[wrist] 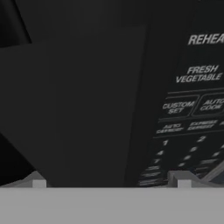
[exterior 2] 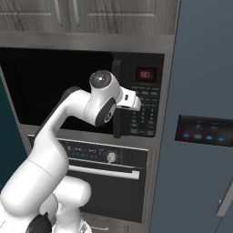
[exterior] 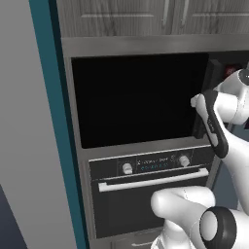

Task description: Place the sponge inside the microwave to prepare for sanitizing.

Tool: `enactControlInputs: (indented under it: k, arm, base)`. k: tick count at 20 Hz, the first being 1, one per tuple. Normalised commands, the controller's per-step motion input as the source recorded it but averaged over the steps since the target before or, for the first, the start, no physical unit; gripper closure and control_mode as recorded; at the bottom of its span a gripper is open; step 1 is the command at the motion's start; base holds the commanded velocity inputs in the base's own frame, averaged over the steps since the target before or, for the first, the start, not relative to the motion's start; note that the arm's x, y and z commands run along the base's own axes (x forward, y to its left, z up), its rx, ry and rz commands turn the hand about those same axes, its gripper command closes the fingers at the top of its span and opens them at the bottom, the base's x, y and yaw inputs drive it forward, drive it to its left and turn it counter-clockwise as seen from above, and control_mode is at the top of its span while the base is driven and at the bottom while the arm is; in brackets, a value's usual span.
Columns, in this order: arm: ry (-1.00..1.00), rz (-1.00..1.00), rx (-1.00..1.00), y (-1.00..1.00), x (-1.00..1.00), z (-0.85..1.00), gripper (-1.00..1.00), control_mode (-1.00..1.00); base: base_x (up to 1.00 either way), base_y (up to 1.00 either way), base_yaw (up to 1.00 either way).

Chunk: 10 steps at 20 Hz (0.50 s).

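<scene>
The microwave (exterior: 136, 102) is built into the wall column, and its wide dark door (exterior 2: 45, 82) looks shut. A vertical handle (exterior 2: 118, 91) separates the door from the keypad (exterior 2: 145, 109), which sits under a red display (exterior 2: 146, 73). My hand (exterior 2: 131, 100) is raised in front of the handle, level with the keypad. In the hand view my gripper (wrist: 111, 183) is open, with its fingertips (wrist: 38, 181) wide apart and the door handle between them. It is close to the door surface and the keypad (wrist: 188, 109). The sponge is out of view.
Below the microwave is a black oven (exterior: 146, 194) with two knobs and a bar handle (exterior 2: 104, 171). A tall grey fridge panel (exterior 2: 200, 68) with a small lit display stands to the right. A grey wall with teal trim (exterior: 53, 121) is on the left. Wooden cabinets (exterior: 126, 14) hang above.
</scene>
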Motion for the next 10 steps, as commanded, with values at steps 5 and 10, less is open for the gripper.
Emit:
enactControlInputs:
  k: [5,10]
  arm:
    - [0.00,0.00,0.00,0.00,0.36,-0.12,-1.00,-1.00]
    - [-0.04,0.02,0.00,0.05,0.46,-0.15,-1.00,-1.00]
  base:
    - [0.00,0.00,0.00]
    - [0.00,0.00,0.00]
